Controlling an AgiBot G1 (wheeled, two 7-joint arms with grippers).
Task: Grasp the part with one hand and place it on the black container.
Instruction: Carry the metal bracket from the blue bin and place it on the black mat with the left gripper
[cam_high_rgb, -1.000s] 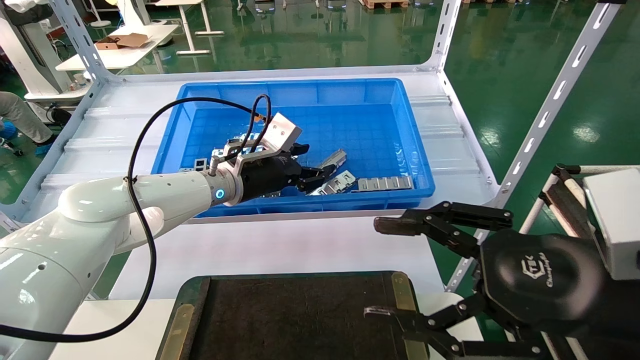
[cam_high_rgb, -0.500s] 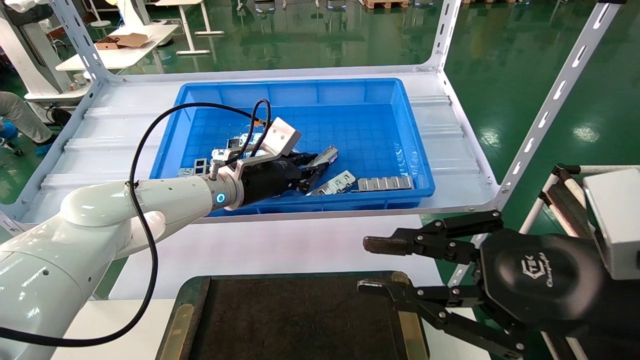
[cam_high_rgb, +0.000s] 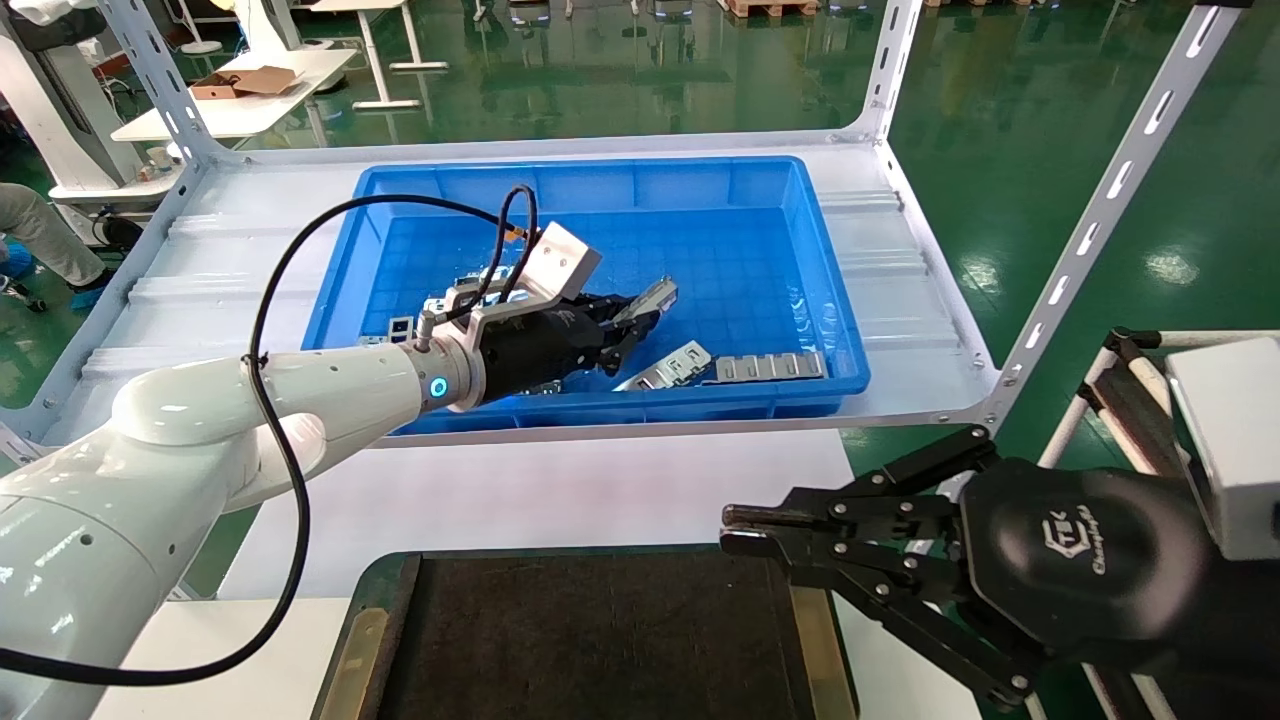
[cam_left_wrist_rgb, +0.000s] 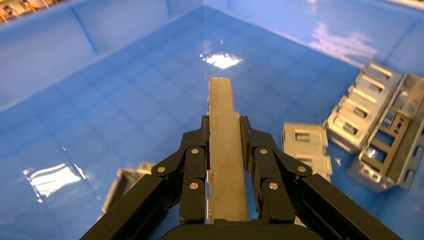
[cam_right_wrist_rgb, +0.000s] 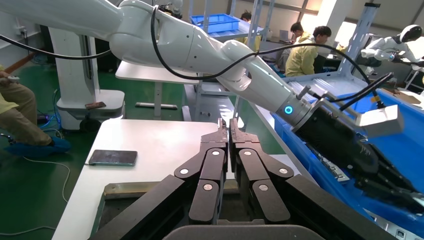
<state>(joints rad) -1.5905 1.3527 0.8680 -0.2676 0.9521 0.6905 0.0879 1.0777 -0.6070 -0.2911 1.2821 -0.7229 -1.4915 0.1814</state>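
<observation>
My left gripper (cam_high_rgb: 628, 322) is inside the blue bin, shut on the part (cam_high_rgb: 650, 297), a slim grey metal bar, and holds it a little above the bin floor. In the left wrist view the part (cam_left_wrist_rgb: 223, 145) runs straight out between the two fingers (cam_left_wrist_rgb: 196, 165) of the left gripper (cam_left_wrist_rgb: 223, 131). The black container (cam_high_rgb: 600, 640) lies at the near edge below the bin, with brass strips along its sides. My right gripper (cam_high_rgb: 738, 530) hovers shut and empty over the container's far right corner; it also shows in the right wrist view (cam_right_wrist_rgb: 229, 131).
The big blue bin (cam_high_rgb: 840, 330) sits on the white shelf (cam_high_rgb: 560, 490). Flat silver strips with square cut-outs (cam_high_rgb: 770, 366) and other metal pieces (cam_left_wrist_rgb: 372, 120) lie on the bin floor. White slotted shelf posts (cam_high_rgb: 1100, 210) stand at the right.
My left gripper closed on the part and lifted it off the bin floor, drawing back a little. My right gripper went from wide open to shut.
</observation>
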